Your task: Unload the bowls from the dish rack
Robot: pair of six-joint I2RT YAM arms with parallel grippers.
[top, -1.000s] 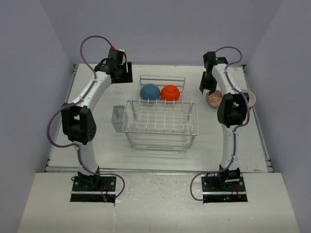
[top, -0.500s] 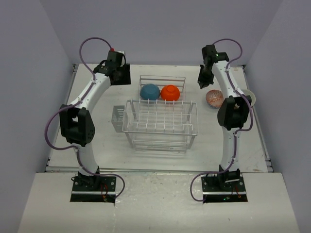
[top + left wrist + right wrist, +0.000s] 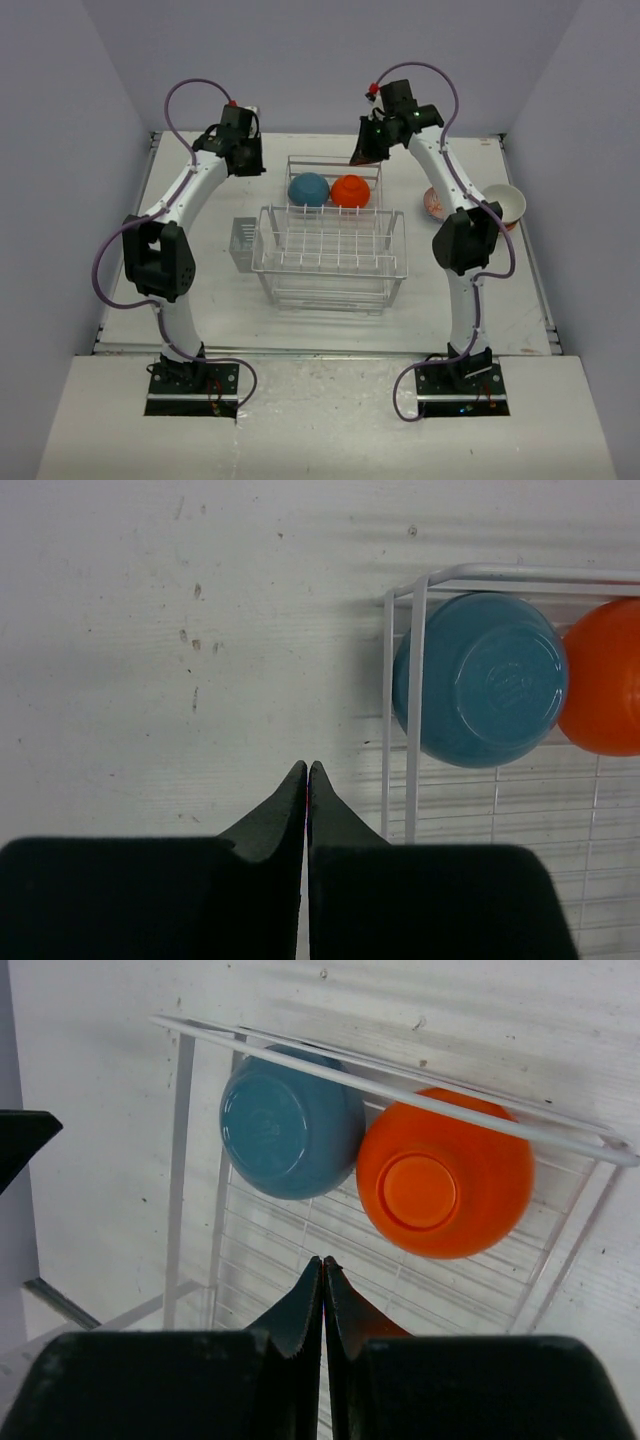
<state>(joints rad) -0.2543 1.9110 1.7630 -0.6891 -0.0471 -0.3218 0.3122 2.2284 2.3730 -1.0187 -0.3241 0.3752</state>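
The white wire dish rack stands mid-table. Two bowls lie upside down in its far section: a blue bowl and an orange bowl. A pink speckled bowl and a cream bowl sit on the table at the right, outside the rack. My left gripper is shut and empty, over bare table left of the rack's far corner. Above the rack's far edge hangs my right gripper, shut on nothing, near the two bowls.
A small cutlery cup hangs on the rack's left side. Grey walls close in the table on three sides. The rack's top rail runs between my right gripper and the bowls. The right arm partly hides the pink bowl.
My right arm has swung left from the pink speckled bowl to above the rack's far edge. Both grippers have gone from open to shut. The left arm has barely shifted.
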